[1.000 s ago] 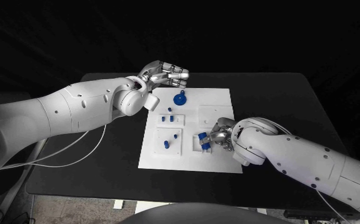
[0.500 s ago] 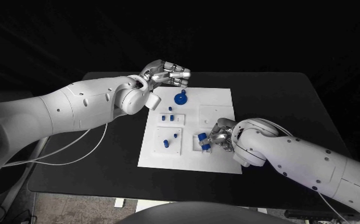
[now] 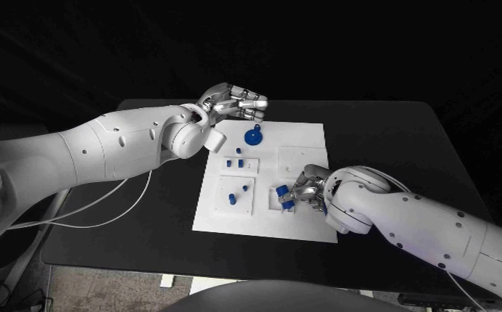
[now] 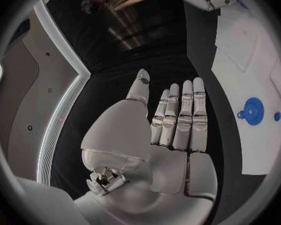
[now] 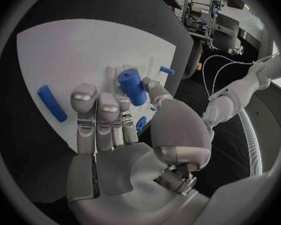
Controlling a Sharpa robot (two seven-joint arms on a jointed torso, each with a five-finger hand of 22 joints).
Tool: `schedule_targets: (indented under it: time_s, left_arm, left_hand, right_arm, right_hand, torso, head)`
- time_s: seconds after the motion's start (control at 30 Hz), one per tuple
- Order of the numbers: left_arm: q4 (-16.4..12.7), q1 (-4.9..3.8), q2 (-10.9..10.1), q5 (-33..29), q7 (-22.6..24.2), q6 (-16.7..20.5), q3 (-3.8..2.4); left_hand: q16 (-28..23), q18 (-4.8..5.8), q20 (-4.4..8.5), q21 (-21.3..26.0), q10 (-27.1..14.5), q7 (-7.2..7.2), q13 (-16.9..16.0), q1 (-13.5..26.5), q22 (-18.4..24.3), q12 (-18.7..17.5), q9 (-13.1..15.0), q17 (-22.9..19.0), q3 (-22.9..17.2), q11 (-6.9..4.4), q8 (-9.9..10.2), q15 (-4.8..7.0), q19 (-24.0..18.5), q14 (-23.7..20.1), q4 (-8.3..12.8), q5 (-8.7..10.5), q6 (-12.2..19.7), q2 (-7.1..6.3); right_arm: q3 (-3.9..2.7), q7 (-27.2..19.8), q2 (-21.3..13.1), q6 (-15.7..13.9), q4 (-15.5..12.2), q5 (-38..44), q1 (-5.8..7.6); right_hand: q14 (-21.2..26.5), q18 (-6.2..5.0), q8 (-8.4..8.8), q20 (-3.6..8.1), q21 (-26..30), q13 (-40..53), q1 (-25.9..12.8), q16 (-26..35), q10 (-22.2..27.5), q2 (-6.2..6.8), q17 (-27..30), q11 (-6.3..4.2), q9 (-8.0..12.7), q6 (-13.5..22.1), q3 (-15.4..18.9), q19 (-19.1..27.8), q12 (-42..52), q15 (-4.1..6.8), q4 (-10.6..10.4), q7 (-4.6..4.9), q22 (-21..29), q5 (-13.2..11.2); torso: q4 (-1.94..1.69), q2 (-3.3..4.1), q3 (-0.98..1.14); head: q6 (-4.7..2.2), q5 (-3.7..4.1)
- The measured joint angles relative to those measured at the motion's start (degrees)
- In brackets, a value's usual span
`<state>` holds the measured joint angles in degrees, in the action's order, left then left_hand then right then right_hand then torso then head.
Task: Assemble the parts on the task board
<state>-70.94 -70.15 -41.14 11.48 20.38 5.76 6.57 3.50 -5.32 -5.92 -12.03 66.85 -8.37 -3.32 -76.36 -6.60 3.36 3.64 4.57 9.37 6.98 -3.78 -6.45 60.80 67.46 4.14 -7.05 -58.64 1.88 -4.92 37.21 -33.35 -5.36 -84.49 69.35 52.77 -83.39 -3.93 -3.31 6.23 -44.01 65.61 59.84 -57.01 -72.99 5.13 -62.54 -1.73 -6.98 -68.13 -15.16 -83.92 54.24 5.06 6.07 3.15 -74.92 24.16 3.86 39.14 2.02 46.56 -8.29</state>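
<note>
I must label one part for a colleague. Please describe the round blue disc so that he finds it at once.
Start at the white task board in the middle of the black table. Go to its far edge, just beside the left hand. The round blue disc lies there, flat and wide, while the other blue parts are small pegs and cylinders.

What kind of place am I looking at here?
Probably a robotics test lab: two white arms with silver hands, left hand and right hand, work over a white task board holding small blue parts on a black table.
</note>
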Motion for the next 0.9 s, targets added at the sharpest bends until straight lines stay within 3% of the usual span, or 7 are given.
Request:
schedule_targets:
  time_s: [0.07,0.17,0.27,0.33,0.43,0.57,0.9]
  left_arm:
    - [0.01,0.0,0.0,0.0,-0.04,-0.02,0.0]
    - [0.03,0.0,0.0,0.01,-0.08,-0.03,0.0]
    - [0.07,0.0,0.01,0.02,-0.12,-0.05,0.0]
    - [0.08,0.0,0.01,0.02,-0.15,-0.06,0.0]
    - [0.09,0.0,0.01,0.03,-0.18,-0.08,0.0]
    - [0.13,0.0,0.01,0.03,-0.21,-0.09,0.0]
    - [0.21,0.0,0.0,0.05,-0.3,-0.13,0.0]
  left_hand:
    - [0.0,0.01,0.21,-0.26,0.0,0.0,0.0,0.0,0.23,0.0,0.0,0.0,0.0,0.0,0.0,0.0,-0.21,0.0,0.0,0.0,0.0,0.0]
    - [0.0,0.0,0.21,-0.26,0.0,0.0,0.0,0.0,0.25,0.0,0.0,0.0,0.0,0.0,0.0,0.0,-0.21,0.0,0.0,0.0,0.0,0.0]
    - [0.0,0.01,0.21,-0.26,0.0,0.0,0.0,0.0,0.33,0.0,0.0,0.0,0.02,0.0,0.0,0.0,-0.21,0.0,-0.29,0.0,0.0,0.0]
    - [0.0,0.0,0.21,-0.26,0.0,0.0,0.0,0.0,0.33,0.0,0.0,-0.01,0.02,0.0,0.0,0.0,-0.21,0.0,-0.29,0.0,0.0,0.0]
    - [0.0,0.01,0.21,-0.26,0.0,0.0,0.0,0.0,0.33,0.0,0.0,-0.01,0.02,0.0,0.0,0.0,-0.21,0.0,-0.29,0.0,0.0,0.0]
    - [0.0,0.0,0.21,-0.26,0.0,0.0,0.0,0.0,0.33,0.0,0.0,-0.01,0.02,0.0,0.0,0.0,-0.21,0.0,-0.29,0.0,0.0,0.0]
    - [0.0,0.01,0.21,-0.26,0.0,0.0,0.0,0.0,0.33,0.0,0.0,0.04,0.02,0.0,0.0,0.0,-0.21,0.0,-0.29,0.0,0.0,0.0]
  right_arm:
    - [0.0,-0.11,-0.06,-0.2,-0.13,0.03,0.01]
    - [-0.02,-0.31,-0.08,-0.48,-0.33,0.03,0.01]
    - [-0.02,-0.65,-0.01,-0.82,-0.52,0.03,0.01]
    - [-0.02,-0.89,-0.01,-1.05,-0.57,0.01,0.01]
    - [-0.02,-1.22,-0.02,-1.33,-0.66,-0.11,0.01]
    - [-0.02,-1.64,-0.06,-1.58,-0.82,-0.35,0.01]
    - [-0.02,-2.0,-0.22,-1.6,-0.79,-0.92,0.01]
  right_hand:
    - [0.0,0.0,0.0,0.0,0.0,-0.01,-0.37,0.0,0.0,0.21,0.01,0.0,-0.08,-0.03,0.54,0.0,0.0,0.0,-0.94,-0.03,0.0,-1.06]
    - [0.0,0.0,-0.02,0.0,0.0,-0.07,-1.15,0.0,0.03,0.7,0.05,-0.04,-0.14,-0.3,1.14,0.0,0.0,0.0,-2.85,-0.3,0.0,-4.73]
    - [0.0,0.0,-0.17,0.0,0.0,-0.07,-1.12,0.0,0.12,2.16,0.05,-0.14,-0.33,-0.02,1.8,0.0,0.0,0.0,-7.24,-0.02,0.0,-9.47]
    - [0.0,0.0,-0.22,0.0,0.0,-0.13,0.04,0.0,-0.02,3.44,0.05,0.0,-0.58,0.22,3.82,0.0,0.0,0.0,-10.63,0.22,0.0,-10.64]
    - [0.0,0.01,-0.23,0.0,0.0,-0.12,1.17,0.0,-0.02,4.23,0.04,0.0,-0.77,0.78,6.25,0.0,0.0,0.0,-13.01,0.36,0.01,-10.62]
    - [0.0,0.0,-0.23,0.0,-0.01,-0.19,2.26,0.0,-0.02,3.83,-0.13,0.0,-0.98,0.86,8.61,0.0,0.0,0.0,-13.8,0.45,0.01,-9.39]
    - [0.0,0.0,-0.23,0.0,-0.01,-0.31,2.55,0.0,-0.01,3.54,-0.13,0.0,-0.97,0.86,8.74,0.0,0.0,0.0,-13.81,0.45,0.01,-9.3]
  torso:
    - [0.0,0.0,-0.01]
    - [0.0,0.0,-0.02]
    - [0.01,0.0,-0.03]
    - [0.01,0.0,-0.02]
    - [0.01,0.0,-0.02]
    - [0.01,0.0,-0.01]
    - [0.03,0.01,0.0]
  head:
    - [0.01,-0.09]
    - [0.02,-0.2]
    - [-0.03,-0.31]
    - [-0.04,-0.4]
    - [0.02,-0.58]
    - [0.14,-0.8]
    - [0.3,-1.01]
